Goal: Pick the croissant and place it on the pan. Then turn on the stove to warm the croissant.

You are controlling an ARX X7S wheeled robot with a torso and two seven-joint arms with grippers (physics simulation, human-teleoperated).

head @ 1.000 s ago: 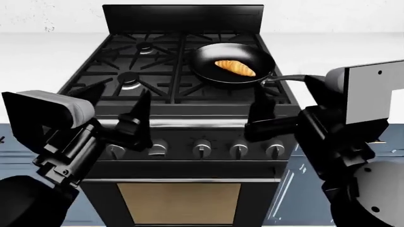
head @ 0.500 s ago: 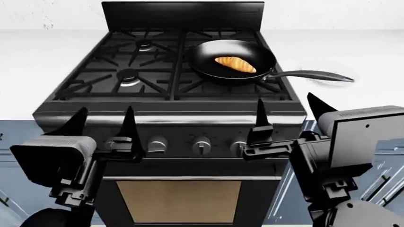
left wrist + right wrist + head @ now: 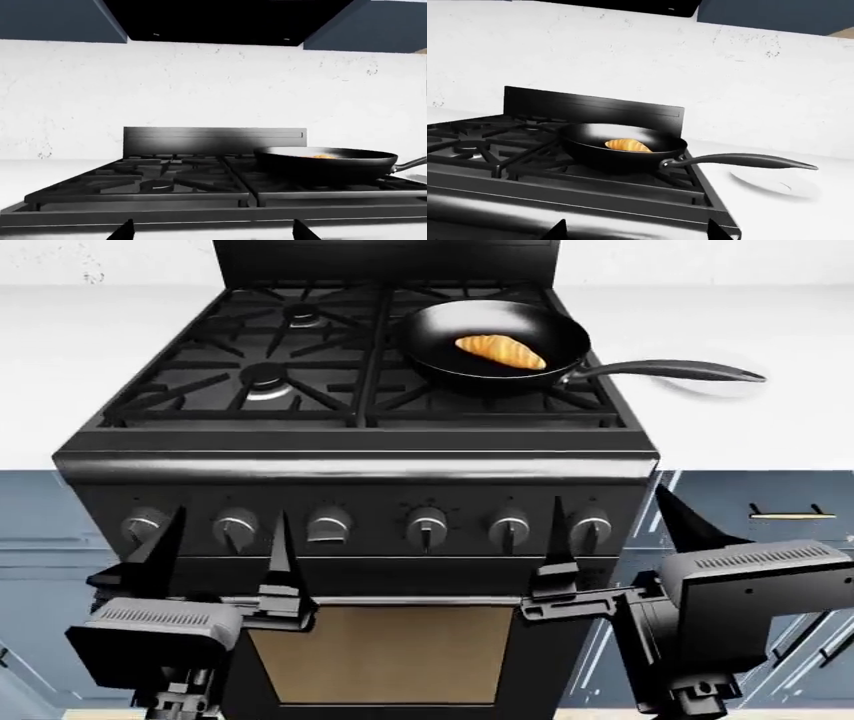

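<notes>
Black grippers' pointed fingers (image 3: 279, 550), grey, seemingly ribbed housings (image 3: 158, 625).

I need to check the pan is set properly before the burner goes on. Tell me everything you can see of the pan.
The pan is a glossy black round frying pan, shallow, with a low curved wall. It sits level on the stove's back right grate. Its long slim dark handle reaches out past the stove's right edge over the white counter. The croissant lies inside on its base. Neither gripper touches it.

Golden croissant (image 3: 501, 351) lying in black pan (image 3: 441, 360), on black stove's (image 3: 360, 485) rear right burner
</notes>
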